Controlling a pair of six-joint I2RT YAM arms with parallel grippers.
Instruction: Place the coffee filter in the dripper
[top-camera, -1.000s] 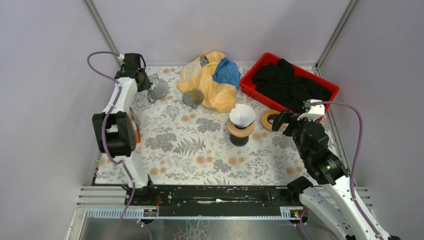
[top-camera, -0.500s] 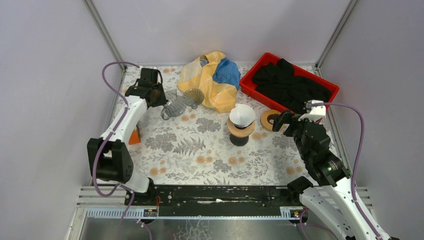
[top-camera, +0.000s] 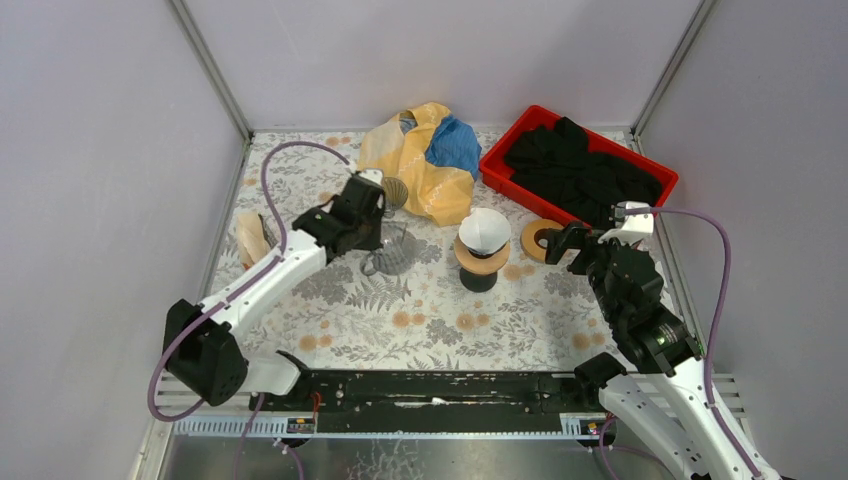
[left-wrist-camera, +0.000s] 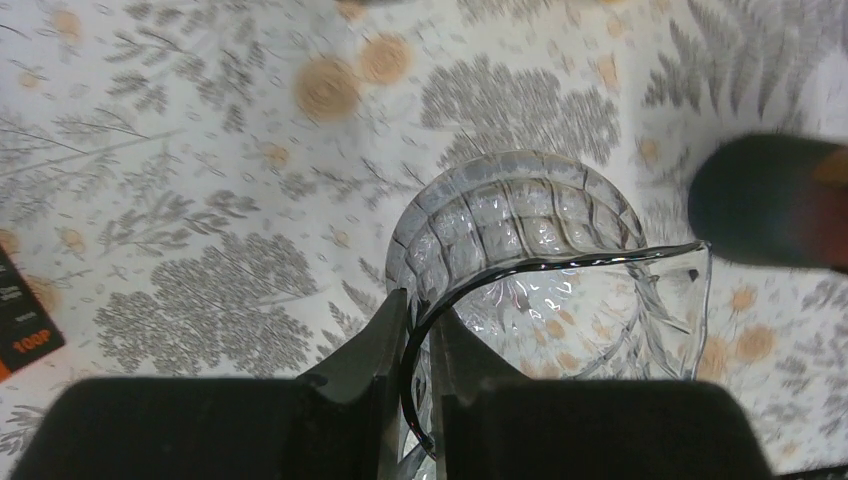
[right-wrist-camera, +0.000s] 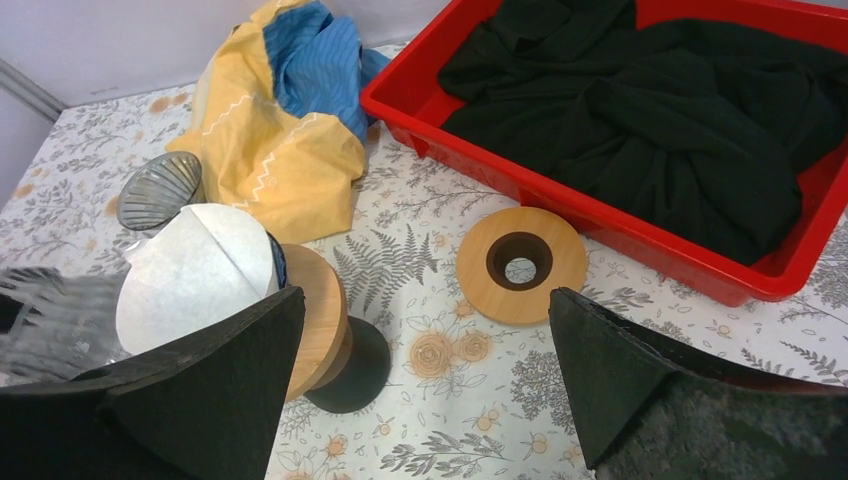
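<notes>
Paper coffee filter (top-camera: 484, 231): judged light, limp, crushable. Sits centre on wooden-collared stand (top-camera: 481, 264). Pinch upper rim gently. Just left, left gripper (left-wrist-camera: 418, 312) clamps glass jug (left-wrist-camera: 520, 230) by its handle. Near right, right gripper (right-wrist-camera: 420, 390) wide, empty.

left hand (left-wrist-camera: 418, 318) | clamped on glass jug (left-wrist-camera: 520, 225) rim | floral cloth (left-wrist-camera: 180, 200) (backdrop)
</notes>
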